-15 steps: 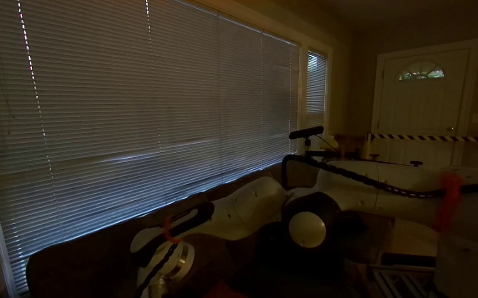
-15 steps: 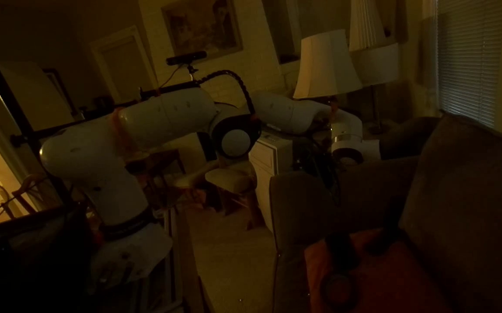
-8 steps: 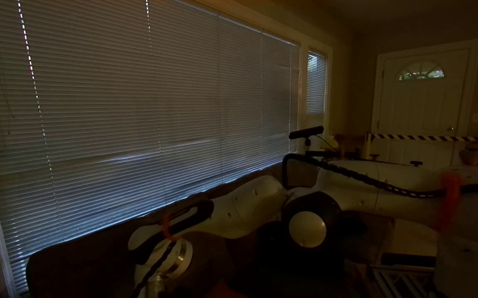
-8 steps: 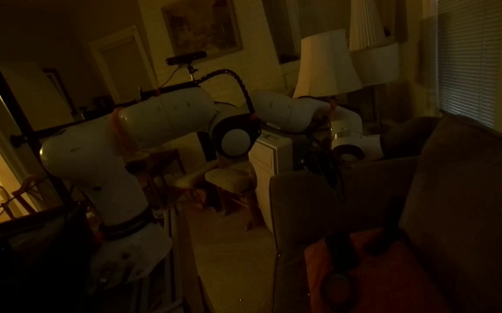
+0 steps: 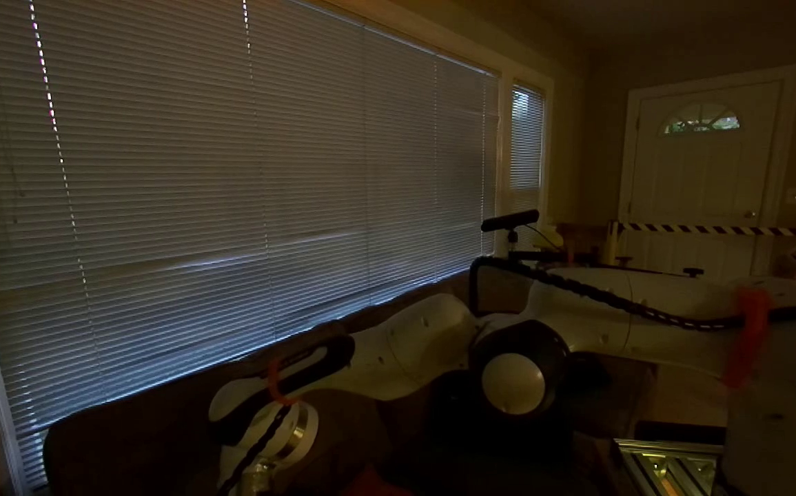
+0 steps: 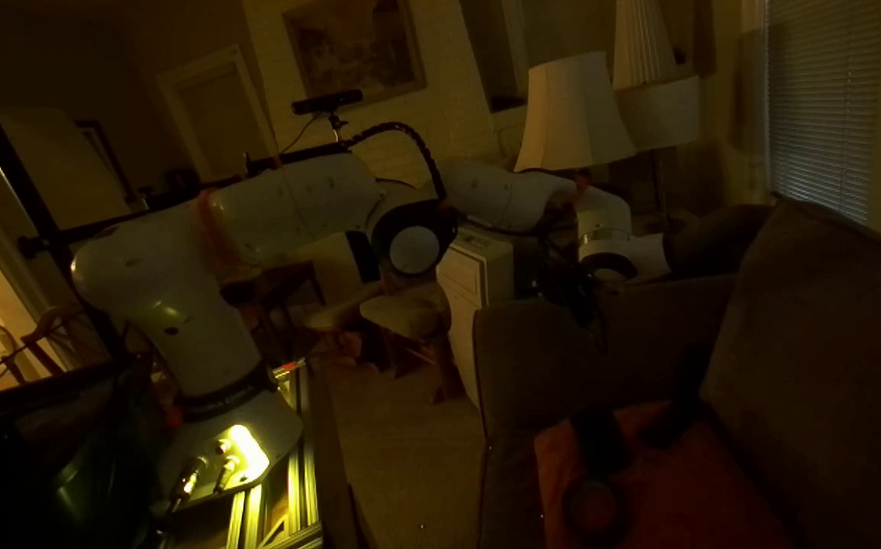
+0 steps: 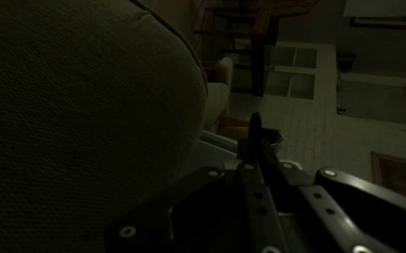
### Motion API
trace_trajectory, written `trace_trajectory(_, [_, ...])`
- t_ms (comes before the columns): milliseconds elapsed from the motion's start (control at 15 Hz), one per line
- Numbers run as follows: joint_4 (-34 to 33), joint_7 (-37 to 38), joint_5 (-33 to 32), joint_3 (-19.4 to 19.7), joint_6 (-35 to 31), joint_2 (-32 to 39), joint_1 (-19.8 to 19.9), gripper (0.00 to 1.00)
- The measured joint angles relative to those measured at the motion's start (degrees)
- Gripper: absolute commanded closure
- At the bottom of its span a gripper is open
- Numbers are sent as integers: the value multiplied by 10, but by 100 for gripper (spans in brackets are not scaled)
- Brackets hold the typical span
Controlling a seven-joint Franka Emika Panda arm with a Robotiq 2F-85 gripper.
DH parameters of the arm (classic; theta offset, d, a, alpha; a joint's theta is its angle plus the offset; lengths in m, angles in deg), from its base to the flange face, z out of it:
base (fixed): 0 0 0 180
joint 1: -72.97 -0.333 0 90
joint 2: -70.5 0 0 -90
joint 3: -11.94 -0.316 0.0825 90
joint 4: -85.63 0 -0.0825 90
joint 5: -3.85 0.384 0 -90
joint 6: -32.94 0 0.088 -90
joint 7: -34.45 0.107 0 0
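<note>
My gripper point(image 7: 255, 121) reaches into the wrist view from below, with its fingers close together at the tips. I see nothing held between them, though the tips are very dark. In an exterior view, the gripper point(image 6: 581, 313) is a dark shape under the white wrist, pointing mostly sideways in front of the sofa arm point(image 6: 532, 366). The sofa point(image 7: 101, 105) fills the left of the wrist view, beside the gripper. I cannot tell whether they touch. An orange cushion point(image 6: 676, 488) with dark objects on it lies on the sofa seat.
A white cabinet point(image 6: 461, 278) stands beyond the sofa arm, with a chair point(image 6: 406, 311) near it. A lampshade point(image 6: 573, 114) is behind the wrist. The arm's base stands on a metal frame point(image 6: 303, 457). Window blinds point(image 5: 267, 207) line the wall behind the sofa.
A bright yellowish light now falls on the arm's base and metal frame. The wrist has shifted slightly. A blurred shape at one exterior view's right edge has moved. The room is otherwise the same.
</note>
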Motion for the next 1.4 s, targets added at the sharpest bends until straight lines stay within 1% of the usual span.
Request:
trace_trajectory(267, [0,8,-7,-2,-47,0,-15,99])
trace_trajectory(467, [1,35,-18,-2,-60,0,-24,99])
trace_trajectory(933, [23,109,-24,-4,-59,1,-20,99])
trace_trajectory(1400, [30,105,-24,-16,-30,1,-13,99])
